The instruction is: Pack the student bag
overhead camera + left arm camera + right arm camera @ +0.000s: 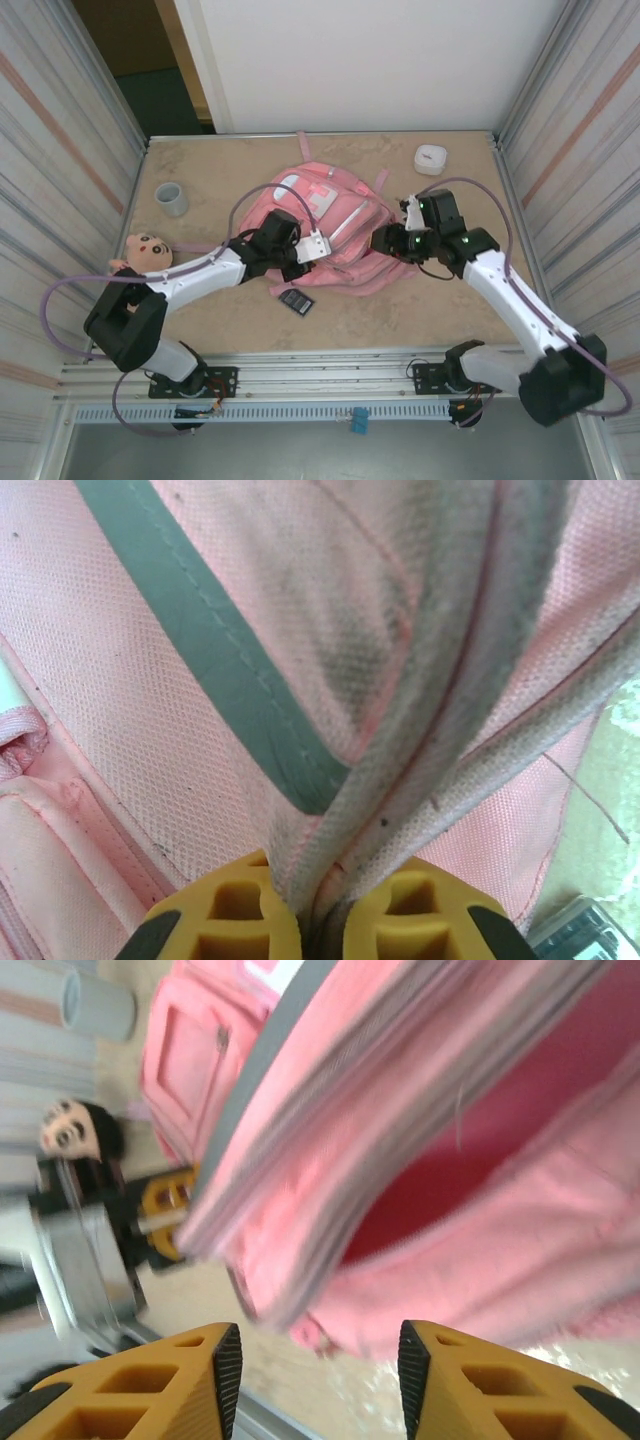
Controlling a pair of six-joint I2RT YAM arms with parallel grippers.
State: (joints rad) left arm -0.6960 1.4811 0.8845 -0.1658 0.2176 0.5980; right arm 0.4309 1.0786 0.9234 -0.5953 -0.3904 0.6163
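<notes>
Lying mid-table (380,310), one pink student bag (320,215) has a fold of its zipper edge clenched in the left pincer (322,920). The right pincer (320,1360) is released, just beside the bag's open mouth. Around it are one grey cup (171,198) far left, one doll (148,251) left, one white container (431,159) far right, and one dark flat object (296,301) just beside the bag's near edge.

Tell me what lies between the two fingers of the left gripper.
A fold of the student bag, its grey-edged zipper seam, sits pinched between the left gripper's yellow fingers; the left wrist view shows it.
</notes>
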